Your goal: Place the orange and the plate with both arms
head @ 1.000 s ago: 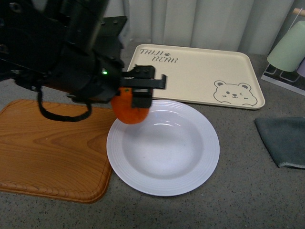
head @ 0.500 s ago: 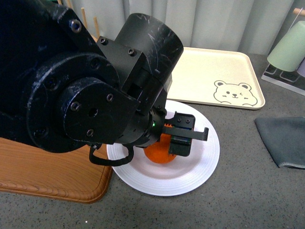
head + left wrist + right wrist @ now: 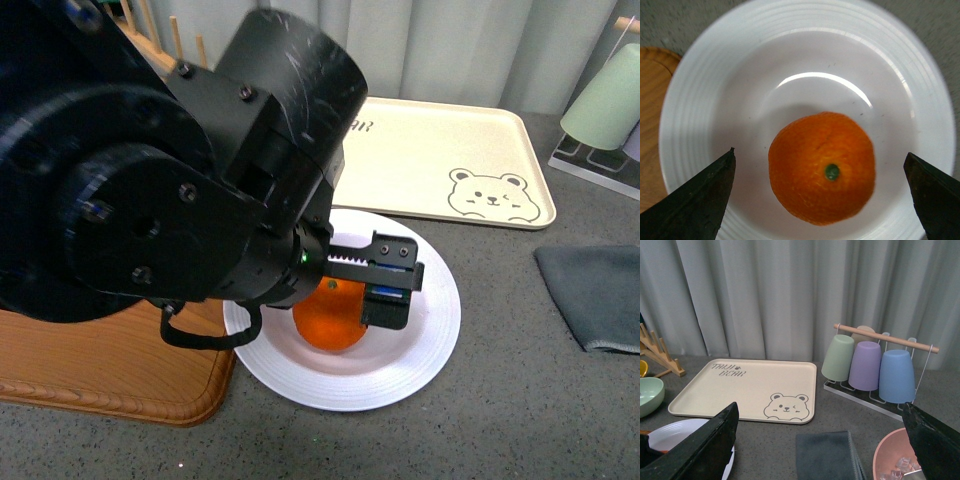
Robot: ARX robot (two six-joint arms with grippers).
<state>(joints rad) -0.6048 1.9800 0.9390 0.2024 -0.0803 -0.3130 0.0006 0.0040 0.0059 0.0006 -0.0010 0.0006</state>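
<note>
The orange (image 3: 332,322) lies in the middle of the white plate (image 3: 425,345), stem spot up; the left wrist view shows it (image 3: 822,167) resting free on the plate (image 3: 705,100). My left gripper (image 3: 385,285) hangs just above it, open, its fingers (image 3: 700,200) standing apart on either side and not touching the fruit. My right gripper (image 3: 820,450) is open and empty, held up off to the right, out of the front view. A sliver of the plate (image 3: 670,435) shows in the right wrist view.
A wooden board (image 3: 110,370) lies left of the plate. The beige bear tray (image 3: 440,160) lies behind it. A grey cloth (image 3: 595,295) is at the right. A cup rack (image 3: 875,365), pink bowl (image 3: 890,460), green bowl (image 3: 650,395) and wooden rack (image 3: 655,355) stand around.
The left arm carried the orange from the plate's back-left rim down to its middle, and the jaws have opened, leaving the fruit lying in the plate.
</note>
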